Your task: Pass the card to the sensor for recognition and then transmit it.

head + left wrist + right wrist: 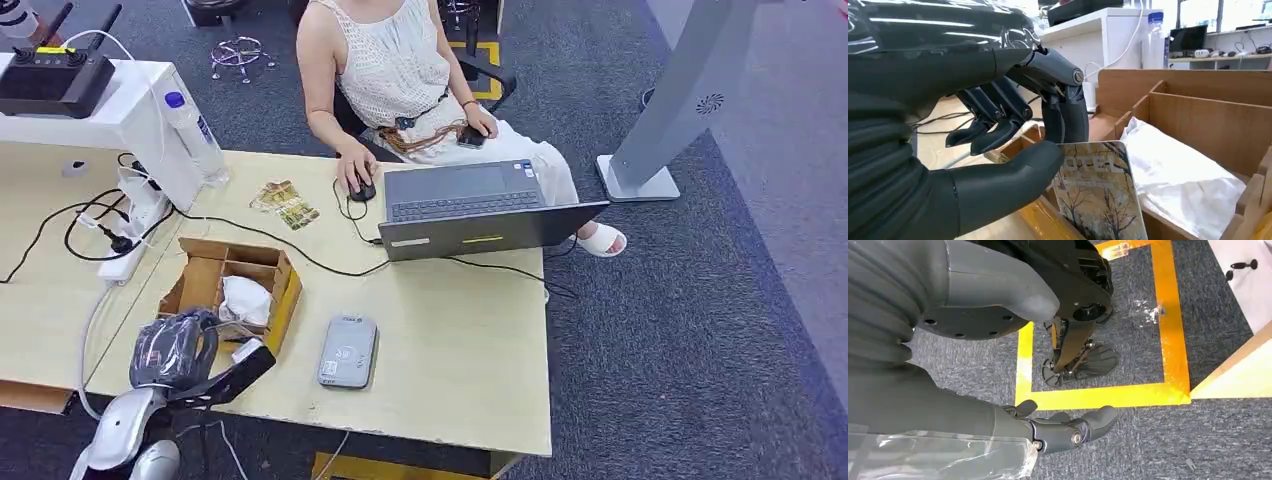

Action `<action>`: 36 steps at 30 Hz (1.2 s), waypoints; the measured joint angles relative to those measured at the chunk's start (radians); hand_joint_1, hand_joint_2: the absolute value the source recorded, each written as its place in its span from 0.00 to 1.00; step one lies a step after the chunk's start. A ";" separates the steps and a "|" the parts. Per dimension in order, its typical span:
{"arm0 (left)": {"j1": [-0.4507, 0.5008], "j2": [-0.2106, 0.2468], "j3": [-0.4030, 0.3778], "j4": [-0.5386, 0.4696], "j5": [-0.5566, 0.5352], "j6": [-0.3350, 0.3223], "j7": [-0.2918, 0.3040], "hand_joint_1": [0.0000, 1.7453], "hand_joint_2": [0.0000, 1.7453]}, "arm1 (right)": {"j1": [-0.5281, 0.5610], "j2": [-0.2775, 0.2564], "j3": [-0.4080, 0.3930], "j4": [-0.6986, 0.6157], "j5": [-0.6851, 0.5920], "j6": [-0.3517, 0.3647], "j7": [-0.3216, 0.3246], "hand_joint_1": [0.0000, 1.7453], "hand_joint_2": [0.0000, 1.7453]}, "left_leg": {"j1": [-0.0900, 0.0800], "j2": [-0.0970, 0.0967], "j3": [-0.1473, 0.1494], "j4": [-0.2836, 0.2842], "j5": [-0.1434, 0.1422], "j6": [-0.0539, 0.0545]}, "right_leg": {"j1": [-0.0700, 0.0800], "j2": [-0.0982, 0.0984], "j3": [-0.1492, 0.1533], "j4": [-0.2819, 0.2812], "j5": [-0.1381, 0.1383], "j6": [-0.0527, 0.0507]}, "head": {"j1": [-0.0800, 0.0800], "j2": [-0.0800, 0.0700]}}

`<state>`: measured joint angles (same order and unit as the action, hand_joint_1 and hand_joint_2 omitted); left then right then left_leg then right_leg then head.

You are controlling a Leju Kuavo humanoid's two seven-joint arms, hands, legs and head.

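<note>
The card looks thin, light and stiff, with a glossy printed face that I'd guess is a bit slippery, so it wants a pinch across its flat faces near the upper edge rather than a squeeze on the corners. It stands upright at the near wall of the wooden box on the surface, beside a crumpled white wrapper. The left hand is over that corner of the box, thumb laid against the card's face and 2 of its fingers pointing down behind the top edge; whether they truly clamp it I cannot tell. The grey sensor lies flat just beside the box. The right hand hangs down by the floor, open, holding nothing.
</note>
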<state>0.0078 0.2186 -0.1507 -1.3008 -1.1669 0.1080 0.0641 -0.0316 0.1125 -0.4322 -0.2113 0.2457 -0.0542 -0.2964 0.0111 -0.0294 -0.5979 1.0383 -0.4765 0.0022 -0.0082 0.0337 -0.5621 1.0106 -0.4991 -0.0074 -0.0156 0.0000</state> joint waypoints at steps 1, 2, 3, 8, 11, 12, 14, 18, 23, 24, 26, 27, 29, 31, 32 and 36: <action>0.000 0.000 0.000 0.000 0.000 0.002 0.002 1.00 1.00 | 0.000 0.000 -0.003 0.000 0.002 0.000 0.000 0.00 1.00 | 0.000 0.000 0.000 0.000 0.000 0.000 | 0.000 0.000 0.000 0.000 0.000 0.000 | 0.000 0.000; 0.000 0.000 0.000 0.000 -0.001 0.003 0.003 1.00 1.00 | 0.000 0.001 -0.006 0.000 0.003 0.000 0.000 0.00 1.00 | 0.000 0.000 0.000 0.000 0.000 0.000 | 0.000 0.000 0.000 0.000 0.000 0.000 | 0.000 0.000; 0.000 0.000 0.000 0.000 -0.002 0.004 0.005 1.00 1.00 | 0.000 0.001 -0.008 0.000 0.003 0.000 0.000 0.00 1.00 | 0.000 0.000 0.000 0.000 0.000 0.000 | 0.000 0.000 0.000 0.000 0.000 0.000 | 0.000 0.000; 0.000 0.000 0.000 0.000 -0.002 0.005 0.005 1.00 1.00 | 0.000 0.002 -0.012 0.000 0.005 0.002 0.000 0.00 1.00 | 0.000 0.000 0.000 0.000 0.000 0.000 | 0.000 0.000 0.000 0.000 0.000 0.000 | 0.000 0.000; 0.002 0.000 0.000 -0.005 -0.004 0.009 0.005 1.00 1.00 | 0.000 0.002 -0.013 0.000 0.006 0.003 0.000 0.00 1.00 | 0.000 0.000 0.000 0.000 0.000 0.000 | 0.000 0.000 0.000 0.000 0.000 0.000 | 0.000 0.000; 0.003 0.000 0.000 -0.012 -0.005 0.011 0.004 1.00 1.00 | 0.000 0.002 -0.014 0.000 0.008 0.003 0.000 0.00 1.00 | 0.000 0.000 0.000 0.000 0.000 0.000 | 0.000 0.000 0.000 0.000 0.000 0.000 | 0.000 0.000; 0.003 0.000 0.000 -0.021 -0.007 0.015 0.001 1.00 1.00 | 0.000 0.003 -0.017 0.000 0.009 0.004 0.000 0.00 1.00 | 0.000 0.000 0.000 0.000 0.000 0.000 | 0.000 0.000 0.000 0.000 0.000 0.000 | 0.000 0.000; 0.005 0.000 0.000 -0.035 -0.009 0.016 -0.001 1.00 1.00 | 0.000 0.005 -0.021 0.000 0.009 0.006 0.000 0.00 1.00 | 0.000 0.000 0.000 0.000 0.000 0.000 | 0.000 0.000 0.000 0.000 0.000 0.000 | 0.000 0.000; 0.009 0.000 0.000 -0.053 -0.016 0.028 -0.003 1.00 1.00 | 0.000 0.007 -0.030 0.000 0.011 0.006 0.000 0.00 1.00 | 0.000 0.000 0.000 0.000 0.000 0.000 | 0.000 0.000 0.000 0.000 0.000 0.000 | 0.000 0.000; 0.010 -0.001 0.000 -0.061 -0.019 0.033 -0.004 1.00 1.00 | 0.000 0.007 -0.032 0.000 0.012 0.006 -0.002 0.00 1.00 | 0.000 0.000 0.000 0.000 0.000 0.000 | 0.000 0.000 0.000 0.000 0.000 0.000 | 0.000 0.000; 0.014 -0.001 0.000 -0.083 -0.022 0.040 -0.005 1.00 1.00 | 0.000 0.007 -0.036 0.000 0.012 0.006 -0.003 0.00 1.00 | 0.000 0.000 0.000 0.000 0.000 0.000 | 0.000 0.000 0.000 0.000 0.000 0.000 | 0.000 0.000; 0.019 -0.001 0.000 -0.099 -0.023 0.044 -0.007 1.00 1.00 | 0.000 0.007 -0.037 0.000 0.012 0.005 -0.003 0.00 1.00 | 0.000 0.000 0.000 0.000 0.000 0.000 | 0.000 0.000 0.000 0.000 0.000 0.000 | 0.000 0.000; 0.024 -0.001 0.000 -0.129 -0.026 0.048 -0.010 1.00 1.00 | 0.000 0.007 -0.041 0.000 0.012 0.005 -0.003 0.00 1.00 | 0.000 0.000 0.000 0.000 0.000 0.000 | 0.000 0.000 0.000 0.000 0.000 0.000 | 0.000 0.000; 0.027 -0.001 0.000 -0.148 -0.029 0.048 -0.011 1.00 1.00 | 0.000 0.007 -0.044 0.000 0.012 0.003 -0.004 0.00 1.00 | 0.000 0.000 0.000 0.000 0.000 0.000 | 0.000 0.000 0.000 0.000 0.000 0.000 | 0.000 0.000; 0.028 -0.001 0.000 -0.161 -0.030 0.049 -0.011 1.00 1.00 | 0.000 0.007 -0.045 0.000 0.012 0.003 -0.006 0.00 1.00 | 0.000 0.000 0.000 0.000 0.000 0.000 | 0.000 0.000 0.000 0.000 0.000 0.000 | 0.000 0.000; 0.031 0.000 -0.004 -0.200 -0.030 0.057 -0.011 1.00 1.00 | 0.001 0.007 -0.056 0.000 0.015 0.006 -0.008 0.00 1.00 | 0.000 0.000 0.000 0.000 0.000 0.000 | 0.000 0.000 0.000 0.000 0.000 0.000 | 0.000 0.000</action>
<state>0.0383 0.2182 -0.1549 -1.5011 -1.1971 0.1652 0.0526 -0.0310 0.1198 -0.4887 -0.2113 0.2609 -0.0477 -0.3040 0.0111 -0.0295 -0.5980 1.0383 -0.4765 0.0023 -0.0082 0.0335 -0.5621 1.0105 -0.4992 -0.0073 -0.0156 0.0000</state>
